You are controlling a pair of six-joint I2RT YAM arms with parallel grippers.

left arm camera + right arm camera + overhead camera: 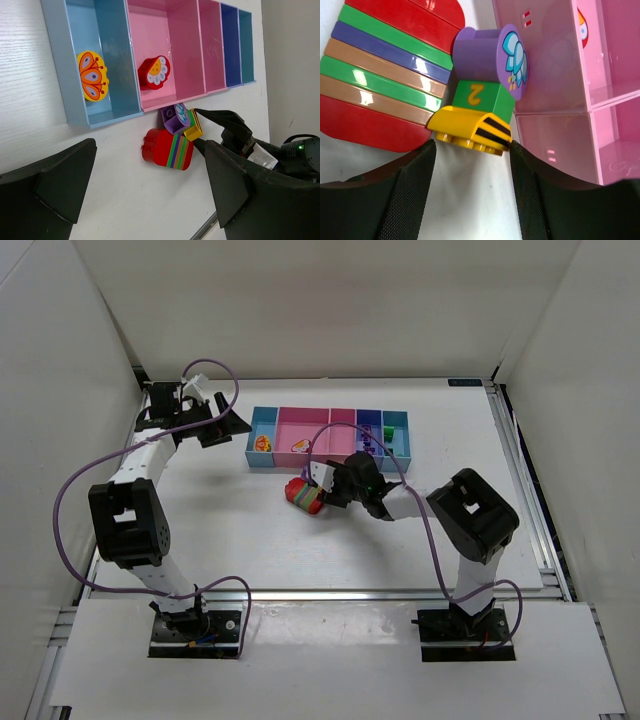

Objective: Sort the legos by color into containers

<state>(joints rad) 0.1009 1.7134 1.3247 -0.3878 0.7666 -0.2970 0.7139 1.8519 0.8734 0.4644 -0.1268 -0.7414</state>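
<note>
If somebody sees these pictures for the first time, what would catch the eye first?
Probably the bright lego cluster on the table beside the wide pink bin, above all its red striped chunk. The right gripper straddles its yellow brick. An orange butterfly brick lies in the left light blue bin.

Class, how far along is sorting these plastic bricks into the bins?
Done: an orange butterfly brick lies in the light blue bin, a red flower brick in the wide pink bin. In hand: the closing right gripper flanks a yellow brick. Left: the red striped chunk, purple brick and green brick, on the table.
</note>
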